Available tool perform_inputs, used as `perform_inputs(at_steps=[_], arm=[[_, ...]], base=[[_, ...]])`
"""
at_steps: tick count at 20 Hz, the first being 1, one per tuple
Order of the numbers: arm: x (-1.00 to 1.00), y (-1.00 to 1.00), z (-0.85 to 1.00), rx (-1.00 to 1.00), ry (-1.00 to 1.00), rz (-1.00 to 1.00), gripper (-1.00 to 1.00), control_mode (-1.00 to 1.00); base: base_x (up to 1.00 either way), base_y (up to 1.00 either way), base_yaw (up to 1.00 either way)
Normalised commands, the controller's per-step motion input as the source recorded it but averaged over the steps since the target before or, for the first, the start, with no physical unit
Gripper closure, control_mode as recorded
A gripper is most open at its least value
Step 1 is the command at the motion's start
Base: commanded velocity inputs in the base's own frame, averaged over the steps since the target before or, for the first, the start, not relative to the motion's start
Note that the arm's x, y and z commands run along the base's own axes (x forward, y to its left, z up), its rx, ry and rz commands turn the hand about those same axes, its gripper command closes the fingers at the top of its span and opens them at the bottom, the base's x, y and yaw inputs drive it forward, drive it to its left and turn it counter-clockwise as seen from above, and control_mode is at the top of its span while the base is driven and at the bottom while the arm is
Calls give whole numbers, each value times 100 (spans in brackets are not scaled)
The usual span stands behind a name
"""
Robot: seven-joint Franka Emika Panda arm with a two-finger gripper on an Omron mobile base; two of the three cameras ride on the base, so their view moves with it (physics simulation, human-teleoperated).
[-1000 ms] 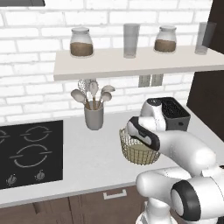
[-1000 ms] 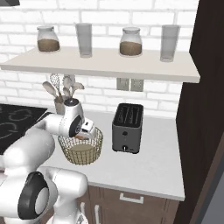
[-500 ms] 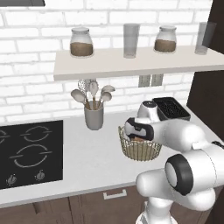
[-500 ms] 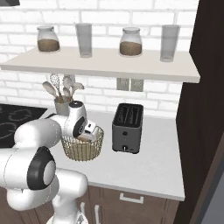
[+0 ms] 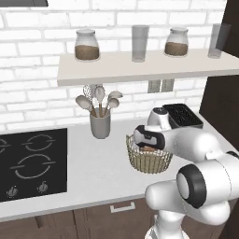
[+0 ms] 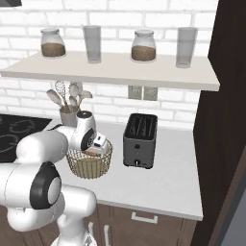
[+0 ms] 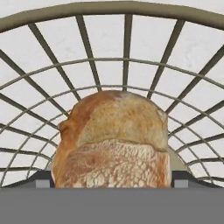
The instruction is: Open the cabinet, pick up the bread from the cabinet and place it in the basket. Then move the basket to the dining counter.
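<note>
Bread [image 7: 113, 140] lying inside the basket [image 5: 148, 159], just left of the toaster [image 6: 140, 140] on the counter; gripper [image 6: 98, 143] down in the basket, fingers either side of the bread. Basket likely light and fairly stiff, with an open wire wall. Best taken at the rim, clear of the soft bread.

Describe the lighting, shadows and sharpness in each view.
Left base view: even, flat light, a soft shadow under the shelf, all sharp. Right base view: same flat light, dark cabinet side, no glare on the toaster. Hand view: the bread looms large and crisp inside the basket, wires bowed by closeness.
</note>
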Motion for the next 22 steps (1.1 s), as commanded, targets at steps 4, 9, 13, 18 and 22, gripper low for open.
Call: perform_inputs(at_steps=[4,9,13,18,22], arm=[[-23,-9,3,0,0,2,-100,-100],[0,0,3,0,0,1,-100,-100],[7,0,38,0,0,3,-100,-100],[-45,15,80,0,-2,8,-100,-100],[-100,45,24,-1,0,22,-100,-100]], base=[[0,0,0],[0,0,0],[0,0,0],[0,0,0],[0,0,0]])
